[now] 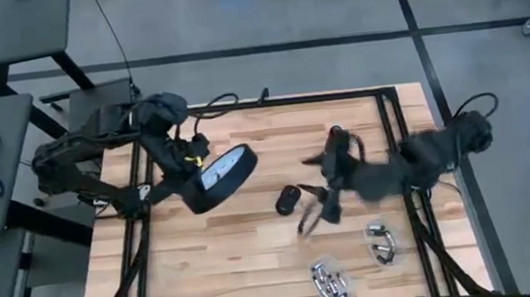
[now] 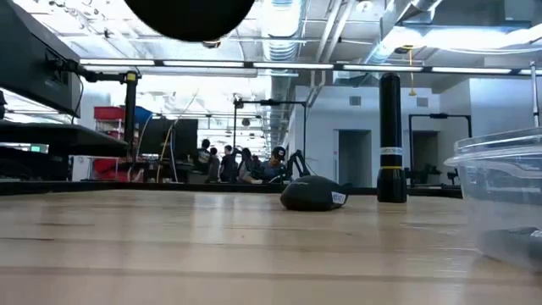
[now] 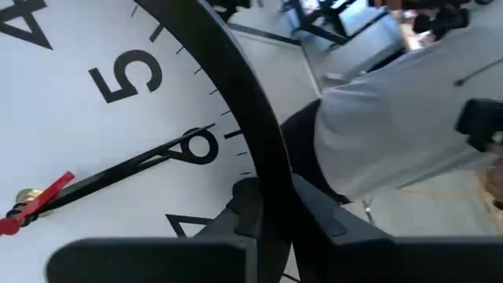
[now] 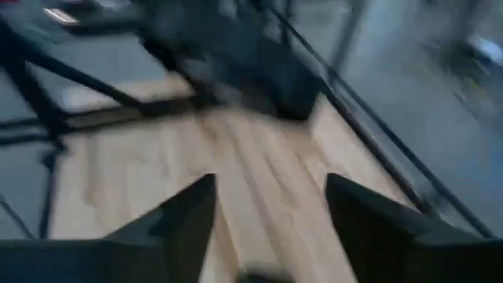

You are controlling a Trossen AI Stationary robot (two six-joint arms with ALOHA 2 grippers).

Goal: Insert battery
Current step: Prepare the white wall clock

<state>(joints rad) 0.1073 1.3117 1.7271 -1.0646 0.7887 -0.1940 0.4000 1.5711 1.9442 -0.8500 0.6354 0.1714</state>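
Progress early | left tool [image 1: 195, 196] clamping black-rimmed white round clock [image 1: 221, 175] | right tool [image 1: 312, 216] hovering apart, empty | silver batteries [image 1: 329, 284] lying beyond it, uninserted

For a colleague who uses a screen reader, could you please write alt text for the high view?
Seen from above, the left gripper holds a round black-rimmed, white-faced wall clock tilted above a light wooden table. The right gripper, motion-blurred, is beside a small black oval object at mid-table. Two clear plastic containers of metal batteries sit near the right front corner.
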